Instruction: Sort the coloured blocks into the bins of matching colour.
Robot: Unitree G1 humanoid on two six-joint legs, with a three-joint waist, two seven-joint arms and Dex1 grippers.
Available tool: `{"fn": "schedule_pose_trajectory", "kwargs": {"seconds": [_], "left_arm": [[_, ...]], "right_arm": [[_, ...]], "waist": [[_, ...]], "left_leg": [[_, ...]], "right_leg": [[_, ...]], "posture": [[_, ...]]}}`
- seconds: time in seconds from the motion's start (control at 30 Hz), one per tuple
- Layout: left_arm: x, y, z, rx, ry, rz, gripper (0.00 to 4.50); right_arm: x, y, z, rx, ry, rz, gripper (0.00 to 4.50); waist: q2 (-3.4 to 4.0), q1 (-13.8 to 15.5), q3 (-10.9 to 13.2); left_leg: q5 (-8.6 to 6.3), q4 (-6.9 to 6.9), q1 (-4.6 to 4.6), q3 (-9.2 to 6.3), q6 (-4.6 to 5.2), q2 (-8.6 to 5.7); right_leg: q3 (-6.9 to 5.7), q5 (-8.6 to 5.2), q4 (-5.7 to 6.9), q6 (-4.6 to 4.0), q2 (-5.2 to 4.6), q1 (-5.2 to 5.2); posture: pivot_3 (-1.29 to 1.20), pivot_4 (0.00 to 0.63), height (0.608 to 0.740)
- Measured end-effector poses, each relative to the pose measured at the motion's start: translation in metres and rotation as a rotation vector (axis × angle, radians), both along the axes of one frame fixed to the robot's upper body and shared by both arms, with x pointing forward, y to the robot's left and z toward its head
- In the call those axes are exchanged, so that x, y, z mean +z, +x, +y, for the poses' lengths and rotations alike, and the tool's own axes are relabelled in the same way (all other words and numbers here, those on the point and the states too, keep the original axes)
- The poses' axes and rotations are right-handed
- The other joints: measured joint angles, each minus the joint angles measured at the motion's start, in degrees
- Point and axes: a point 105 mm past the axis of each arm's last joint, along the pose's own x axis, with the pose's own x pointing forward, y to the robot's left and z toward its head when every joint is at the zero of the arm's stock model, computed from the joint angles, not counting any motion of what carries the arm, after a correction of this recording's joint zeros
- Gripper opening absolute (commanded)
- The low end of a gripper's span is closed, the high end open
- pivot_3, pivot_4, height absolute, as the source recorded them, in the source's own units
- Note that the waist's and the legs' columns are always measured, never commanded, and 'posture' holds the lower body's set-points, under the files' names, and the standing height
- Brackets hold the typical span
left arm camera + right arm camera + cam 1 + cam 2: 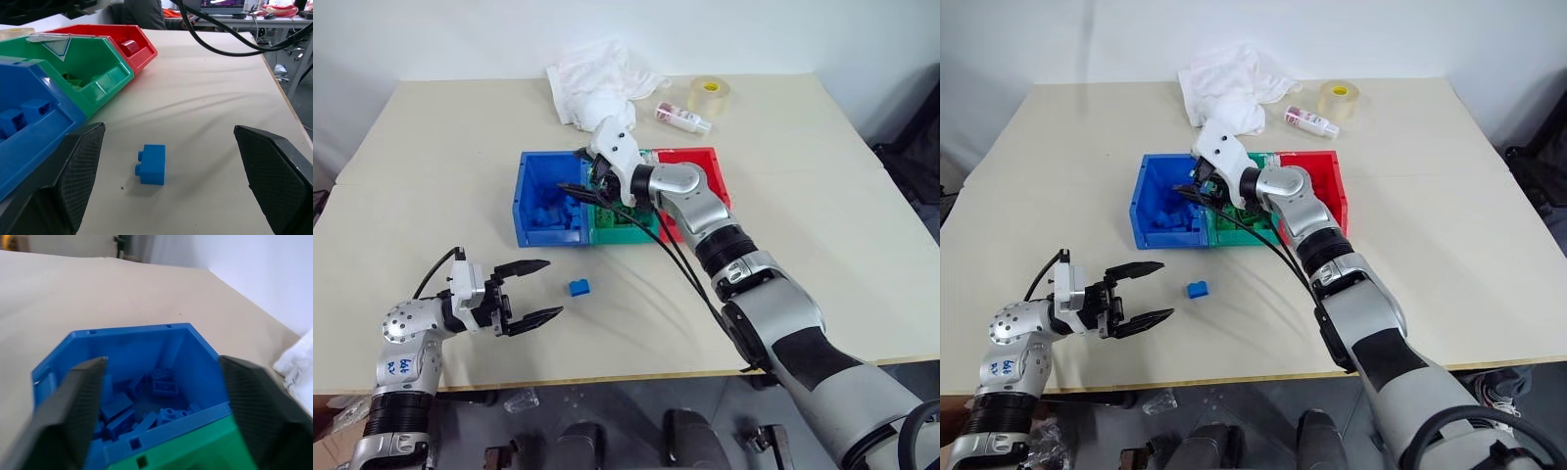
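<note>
Working down from the table: the bins sit mid-table as one joined row of blue bin, green bin and red bin, ahead of the left claw. Your right gripper hangs over the blue/green divider, jaws spread and nothing between them; in its wrist view a pile of blue blocks lies in the tub right under the fingertips. Your left gripper is low over the table, released too, empty. One loose blue brick lies on the table just ahead of its jaws, between the finger lines, near the blue bin's front wall. I'd take that brick with the left: ease straight forward, keep the fingertips just off the surface, close across the smooth sides, not the studs. It's small, so centre it first or it'll likely squirt out. Pull the right arm clear of the blue tub before the drop.
</note>
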Motion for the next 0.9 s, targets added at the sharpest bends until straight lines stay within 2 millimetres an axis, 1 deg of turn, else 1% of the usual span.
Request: {"fn": "schedule_pose_trajectory", "kwargs": {"seconds": [0.07,0.13,0.23,0.3,0.37,0.4,0.53,0.63,0.73,0.83,0.9], "left_arm": [[0.0,0.0,0.0,0.002,0.0,0.001,4.5],[-0.003,-0.002,0.002,0.011,-0.001,0.011,4.5],[-0.008,-0.005,0.007,0.035,-0.004,0.028,4.5],[-0.01,-0.009,0.01,0.05,-0.002,0.032,4.5],[-0.011,-0.013,0.012,0.058,0.005,0.034,4.5],[-0.011,-0.017,0.013,0.063,0.013,0.032,4.5],[-0.014,-0.03,0.03,0.134,0.034,0.049,4.5],[-0.013,-0.043,0.04,0.175,0.054,0.055,4.5],[-0.013,-0.058,0.056,0.231,0.08,0.078,4.5],[-0.011,-0.064,0.066,0.262,0.093,0.087,4.5],[-0.007,-0.064,0.066,0.264,0.103,0.078,4.5]], "right_arm": [[-0.004,-0.007,-0.01,0.06,-0.019,-0.005,4.46],[-0.016,-0.016,-0.031,0.122,-0.044,0.005,4.46],[-0.035,-0.029,-0.062,0.17,-0.074,0.059,4.46],[-0.042,-0.044,-0.086,0.21,-0.1,0.085,4.46],[-0.045,-0.057,-0.109,0.232,-0.126,0.113,4.46],[-0.048,-0.069,-0.131,0.238,-0.154,0.144,4.46],[-0.06,-0.091,-0.184,0.184,-0.221,0.26,4.46],[-0.068,-0.101,-0.213,0.117,-0.249,0.327,4.46],[-0.071,-0.107,-0.232,0.065,-0.253,0.36,4.46],[-0.068,-0.111,-0.232,0.068,-0.254,0.356,4.46],[-0.067,-0.111,-0.231,0.067,-0.251,0.354,4.46]], "waist": [[0.0,0.09,0.0],[0.0,0.36,0.0],[0.0,0.49,0.0],[0.0,0.69,0.0],[0.0,1.13,0.0],[0.0,1.71,0.0],[0.0,2.51,0.01],[-0.01,3.25,0.01],[-0.01,3.47,0.01],[-0.01,3.56,0.01],[-0.01,3.73,0.01]], "left_leg": [[0.0,0.01,0.0,-0.05,0.0,0.0],[0.0,0.06,-0.01,-0.19,0.0,-0.06],[-0.01,0.11,-0.06,-0.19,0.01,-0.1],[-0.01,0.1,-0.07,-0.19,0.01,-0.08],[-0.01,0.11,-0.09,-0.15,0.01,-0.06],[-0.01,0.12,-0.08,-0.15,0.01,-0.06],[-0.02,0.17,-0.07,0.05,0.01,-0.01],[-0.03,0.17,-0.06,0.24,0.02,0.05],[-0.04,0.17,-0.05,0.32,0.03,0.08],[-0.04,0.19,-0.05,0.35,0.03,0.08],[-0.05,0.19,-0.05,0.36,0.04,0.07]], "right_leg": [[0.0,0.0,0.01,0.0,0.0,0.01],[0.02,0.0,0.0,0.0,-0.02,0.08],[0.04,0.0,-0.03,0.0,-0.04,0.08],[0.04,0.0,-0.07,0.0,-0.04,0.07],[0.04,0.0,-0.11,0.0,-0.03,0.07],[0.04,0.0,-0.13,0.0,-0.03,0.09],[0.13,0.0,-0.24,0.0,-0.04,0.11],[0.23,-0.01,-0.43,-0.01,-0.04,0.14],[0.28,-0.01,-0.47,-0.01,-0.06,0.13],[0.3,-0.01,-0.51,-0.01,-0.07,0.14],[0.32,-0.01,-0.51,-0.01,-0.08,0.14]], "posture": [[0.0,0.15,0.74],[0.0,0.15,0.74],[0.0,0.15,0.74],[0.0,0.15,0.74],[0.0,0.15,0.74],[0.0,0.15,0.74],[0.0,0.15,0.74],[0.0,0.15,0.74],[0.0,0.15,0.74],[0.0,0.15,0.74],[0.0,0.15,0.74]]}}
